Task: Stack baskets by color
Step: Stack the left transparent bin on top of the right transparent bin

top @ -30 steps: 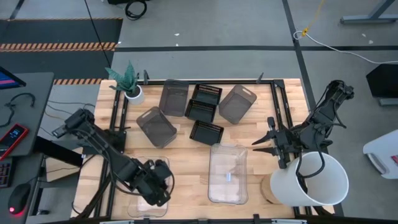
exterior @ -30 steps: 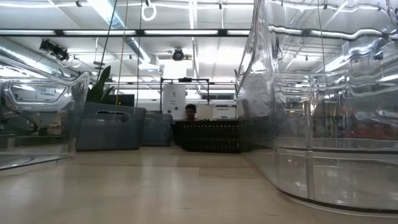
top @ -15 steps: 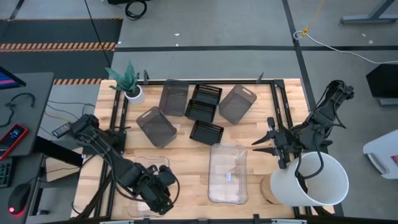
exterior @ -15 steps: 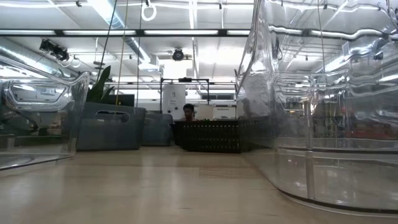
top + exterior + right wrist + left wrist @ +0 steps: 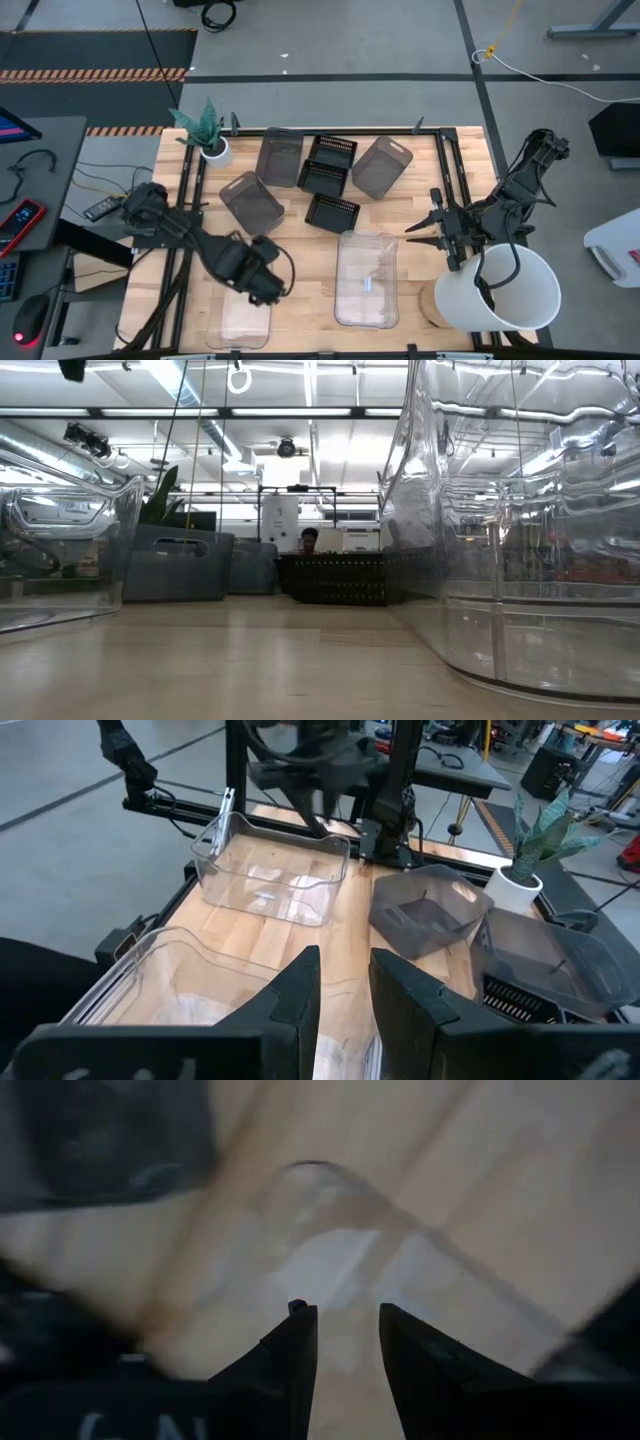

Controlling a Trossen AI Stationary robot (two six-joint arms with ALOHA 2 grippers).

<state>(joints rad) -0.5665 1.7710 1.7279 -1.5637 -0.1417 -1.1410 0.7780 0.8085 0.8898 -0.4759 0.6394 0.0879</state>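
Note:
Two clear baskets lie on the table, one at the near left (image 5: 240, 318) and one in the near middle (image 5: 367, 278). Three smoky grey baskets (image 5: 251, 203) (image 5: 280, 156) (image 5: 382, 166) and black lattice baskets (image 5: 331, 165) (image 5: 332, 212) sit toward the far side. My left gripper (image 5: 266, 285) hangs above the far end of the near-left clear basket (image 5: 340, 1250), pointing down, open, with nothing between its fingers. My right gripper (image 5: 420, 229) waits open at the right, beside the white bucket.
A big white bucket (image 5: 510, 290) stands at the near right corner. A small white plant pot (image 5: 214, 150) stands at the far left corner. Black rails (image 5: 186, 190) run along the table's left and right sides. Bare wood lies between the two clear baskets.
My left gripper has risen from the near-left clear basket and gone toward the table's far edge, tipping until it points straight down. The clear basket has stayed on the table.

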